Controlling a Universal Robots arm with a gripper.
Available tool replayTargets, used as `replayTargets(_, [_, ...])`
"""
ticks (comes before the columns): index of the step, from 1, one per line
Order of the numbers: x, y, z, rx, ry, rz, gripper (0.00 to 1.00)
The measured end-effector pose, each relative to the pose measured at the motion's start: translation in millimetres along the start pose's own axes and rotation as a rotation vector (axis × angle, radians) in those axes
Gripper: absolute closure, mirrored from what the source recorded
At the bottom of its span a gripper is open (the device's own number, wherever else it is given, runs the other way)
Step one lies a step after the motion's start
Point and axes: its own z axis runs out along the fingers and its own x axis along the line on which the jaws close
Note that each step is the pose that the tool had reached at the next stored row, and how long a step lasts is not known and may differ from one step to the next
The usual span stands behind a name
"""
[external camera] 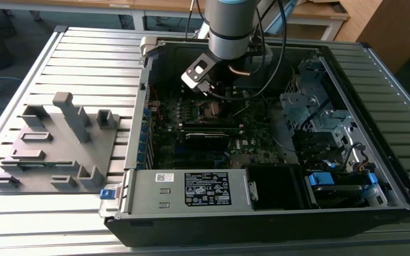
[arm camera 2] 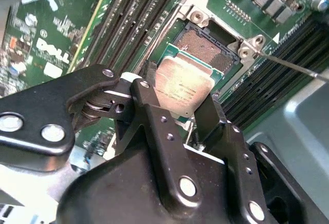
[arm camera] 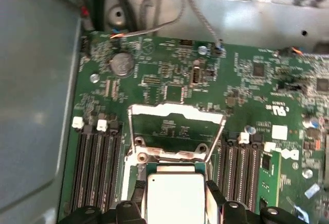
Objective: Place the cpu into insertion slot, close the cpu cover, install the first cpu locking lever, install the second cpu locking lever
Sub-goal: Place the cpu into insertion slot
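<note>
My gripper point(arm camera 2: 177, 88) is shut on the cpu point(arm camera 2: 181, 86), a small square chip with a dull silver top, held by its edges between the two black fingers point(arm camera 2: 154, 116). It hangs just above the open insertion slot point(arm camera 2: 206, 47), whose brownish contact field lies bare inside a metal rim. In the first wrist view the cpu point(arm camera: 175, 196) sits in the gripper point(arm camera: 175, 199), and the cpu cover point(arm camera: 177, 112) stands swung open beyond it. A thin locking lever point(arm camera 2: 293, 66) sticks out beside the socket. In the exterior view the gripper point(external camera: 209, 92) reaches into the case over the insertion slot point(external camera: 213, 110).
Rows of black memory slots point(arm camera: 97, 162) flank the socket on both sides. The open computer case point(external camera: 376, 176) lies on a slatted table, with a power supply point(external camera: 190, 189) at its near end and a metal drive cage point(external camera: 312, 106). A grey fixture point(external camera: 55, 144) stands at the exterior view's left.
</note>
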Motion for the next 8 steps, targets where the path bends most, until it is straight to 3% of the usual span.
replayTargets(4, [0.0, -0.1, 0.4, -0.0010, -0.0039, 0.067, 0.46])
replayTargets(8, [2.0, -1.3, 0.6, -0.0013, -0.0039, 0.068, 0.46])
